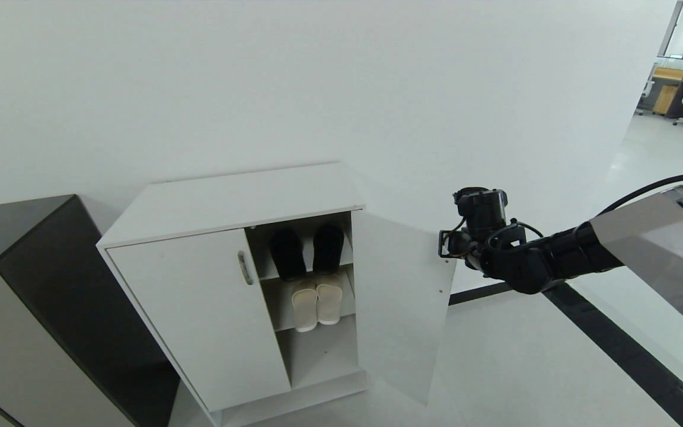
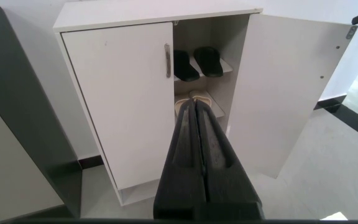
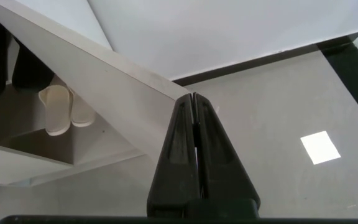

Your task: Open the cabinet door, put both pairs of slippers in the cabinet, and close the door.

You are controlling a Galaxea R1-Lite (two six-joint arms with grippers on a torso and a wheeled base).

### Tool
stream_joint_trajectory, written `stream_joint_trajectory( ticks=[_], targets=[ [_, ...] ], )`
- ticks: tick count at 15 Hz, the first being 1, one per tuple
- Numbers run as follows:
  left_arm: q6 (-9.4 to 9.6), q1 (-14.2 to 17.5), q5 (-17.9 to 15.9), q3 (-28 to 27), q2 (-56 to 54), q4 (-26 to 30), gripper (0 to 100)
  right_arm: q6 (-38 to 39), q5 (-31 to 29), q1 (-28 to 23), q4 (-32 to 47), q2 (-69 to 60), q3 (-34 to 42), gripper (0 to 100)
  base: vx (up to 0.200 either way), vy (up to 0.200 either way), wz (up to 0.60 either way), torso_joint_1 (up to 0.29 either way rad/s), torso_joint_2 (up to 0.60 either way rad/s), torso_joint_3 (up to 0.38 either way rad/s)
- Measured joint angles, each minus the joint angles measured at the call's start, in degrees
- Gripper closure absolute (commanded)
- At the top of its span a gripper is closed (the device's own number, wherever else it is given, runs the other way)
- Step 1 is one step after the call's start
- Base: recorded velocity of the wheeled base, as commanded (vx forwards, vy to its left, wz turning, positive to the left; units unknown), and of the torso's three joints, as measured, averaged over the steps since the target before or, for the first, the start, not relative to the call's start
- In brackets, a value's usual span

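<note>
- At the free edge of the open right-hand door (image 1: 401,296) of the white cabinet (image 1: 229,198), the right end effector (image 3: 194,102) is pinched shut and empty.
- Black slippers (image 1: 308,249) are on the top shelf and white slippers (image 1: 316,302) on the shelf below, so both pairs are in.
- Closing looks next: press the door's outer face near that edge and follow the hinge arc.
- The right arm stretches across, wrist tilted downward. The left end effector (image 2: 196,109), shut and empty, faces the cabinet.

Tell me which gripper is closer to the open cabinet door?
Right. The right gripper sits at the open door's outer edge; the left gripper hangs farther back, facing the cabinet front.
</note>
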Motion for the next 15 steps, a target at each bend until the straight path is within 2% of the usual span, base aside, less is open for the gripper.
stream_joint_trajectory(
  ticks=[5,12,15],
  targets=[
    [0.00,0.0,0.0,0.0,0.0,0.0,100,-0.1,-0.7,0.8,0.1,-0.3,1.1,100,0.000,0.000,0.00,0.000,0.00,0.000],
    [0.00,0.0,0.0,0.0,0.0,0.0,100,-0.5,-3.7,10.7,-0.3,-8.1,9.8,100,0.000,0.000,0.00,0.000,0.00,0.000],
    [-0.02,0.0,0.0,0.0,0.0,0.0,100,-0.4,-3.9,8.2,-0.4,-9.2,8.4,100,0.000,0.000,0.00,0.000,0.00,0.000]
  ],
)
